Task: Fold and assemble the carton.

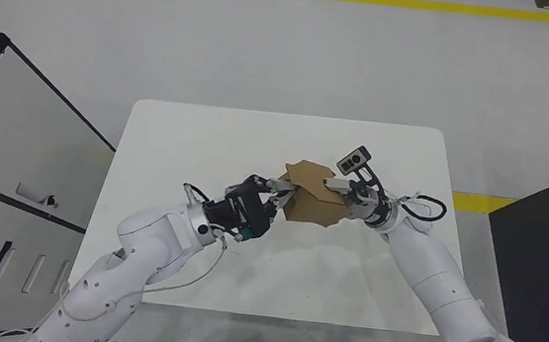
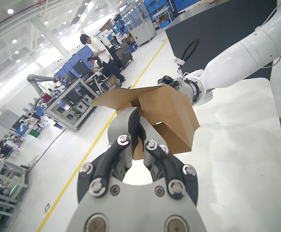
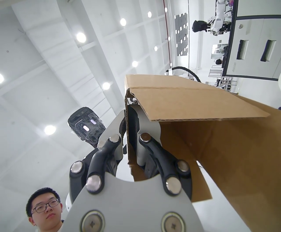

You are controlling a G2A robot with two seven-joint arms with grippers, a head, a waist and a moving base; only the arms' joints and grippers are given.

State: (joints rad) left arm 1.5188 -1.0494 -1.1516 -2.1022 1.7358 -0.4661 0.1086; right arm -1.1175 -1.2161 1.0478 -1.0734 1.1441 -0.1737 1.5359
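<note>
Carton point(image 1: 309, 199) hangs between both pincers, apparently lifted clear of the surface point(image 1: 257, 149). Left pincer point(image 2: 137, 118) is pinching a flap edge, and right pincer point(image 3: 130, 116) is pinching the opposite wall. Flaps are loose and unfolded. Risk: uneven pull or twist between the arms could tear the board or slip a thin edge free.

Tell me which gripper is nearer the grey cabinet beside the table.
Left. The left gripper, jaws shut on the carton, is on the side facing the grey cabinet; the right gripper grips the carton's opposite side, farther from it.
</note>
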